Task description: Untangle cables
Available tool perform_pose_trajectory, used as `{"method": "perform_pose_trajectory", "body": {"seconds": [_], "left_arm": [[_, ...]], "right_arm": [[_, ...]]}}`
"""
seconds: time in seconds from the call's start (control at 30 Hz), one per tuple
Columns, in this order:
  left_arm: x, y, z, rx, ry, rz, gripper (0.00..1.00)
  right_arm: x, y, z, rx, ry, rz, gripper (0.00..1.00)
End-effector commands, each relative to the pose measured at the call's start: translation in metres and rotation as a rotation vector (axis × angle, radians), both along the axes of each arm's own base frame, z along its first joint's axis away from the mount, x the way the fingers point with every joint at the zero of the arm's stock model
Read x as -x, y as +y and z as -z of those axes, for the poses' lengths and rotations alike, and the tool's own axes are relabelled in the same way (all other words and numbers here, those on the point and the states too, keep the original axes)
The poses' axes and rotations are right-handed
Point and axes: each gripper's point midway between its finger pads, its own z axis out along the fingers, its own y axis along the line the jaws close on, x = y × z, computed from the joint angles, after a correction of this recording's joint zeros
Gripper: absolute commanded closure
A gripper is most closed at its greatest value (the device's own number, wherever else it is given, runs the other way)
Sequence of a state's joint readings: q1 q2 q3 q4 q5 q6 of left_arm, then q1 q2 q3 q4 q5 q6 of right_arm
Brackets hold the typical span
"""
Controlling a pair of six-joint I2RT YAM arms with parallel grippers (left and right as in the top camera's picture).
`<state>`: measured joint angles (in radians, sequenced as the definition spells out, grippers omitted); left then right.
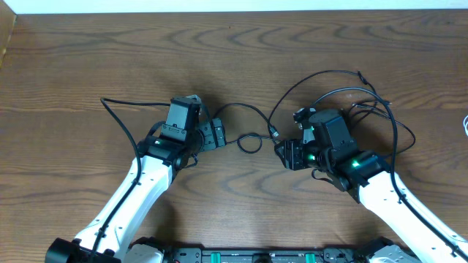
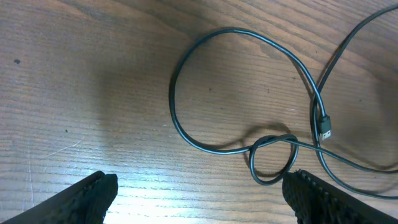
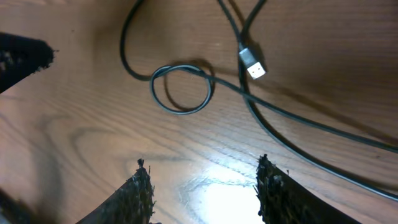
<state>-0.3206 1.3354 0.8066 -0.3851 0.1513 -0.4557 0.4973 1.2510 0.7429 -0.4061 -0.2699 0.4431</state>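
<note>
A thin black cable (image 1: 234,108) lies on the table between my two grippers, with a small closed loop (image 1: 250,142) and a plug end (image 1: 273,133) beside it. The left wrist view shows the loop (image 2: 272,158) and the plug (image 2: 324,129) just ahead of my left gripper (image 2: 199,196), which is open and empty. My right gripper (image 3: 205,183) is open and empty, with the loop (image 3: 182,87) and the silver-tipped plug (image 3: 253,64) ahead of it. In the overhead view the left gripper (image 1: 218,135) and right gripper (image 1: 281,155) face each other across the loop. More black cable (image 1: 344,80) curls behind the right arm.
A white cable end (image 1: 465,124) shows at the far right edge. Another black cable stretch (image 1: 121,106) runs left of the left arm. A left finger (image 3: 22,56) shows in the right wrist view. The wooden table (image 1: 234,44) extends to the back.
</note>
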Motion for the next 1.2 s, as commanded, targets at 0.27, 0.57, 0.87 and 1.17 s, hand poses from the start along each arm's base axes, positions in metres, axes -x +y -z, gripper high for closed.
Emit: {"method": "perform_pose_trajectory", "body": {"seconds": [0.27, 0.57, 0.87, 1.17], "left_arm": [[0.000, 0.004, 0.003, -0.013, 0.006, -0.013, 0.09], [0.000, 0.004, 0.003, -0.013, 0.006, -0.013, 0.09], [0.000, 0.004, 0.003, -0.013, 0.006, -0.013, 0.09], [0.000, 0.004, 0.003, -0.013, 0.006, -0.013, 0.09]], "right_arm": [[0.017, 0.017, -0.004, -0.081, 0.046, -0.097, 0.47], [0.013, 0.025, -0.012, -0.121, 0.015, -0.116, 0.45], [-0.015, 0.033, -0.096, -0.234, -0.149, -0.124, 0.37], [-0.023, 0.004, -0.160, -0.201, -0.144, -0.057, 0.36]]}}
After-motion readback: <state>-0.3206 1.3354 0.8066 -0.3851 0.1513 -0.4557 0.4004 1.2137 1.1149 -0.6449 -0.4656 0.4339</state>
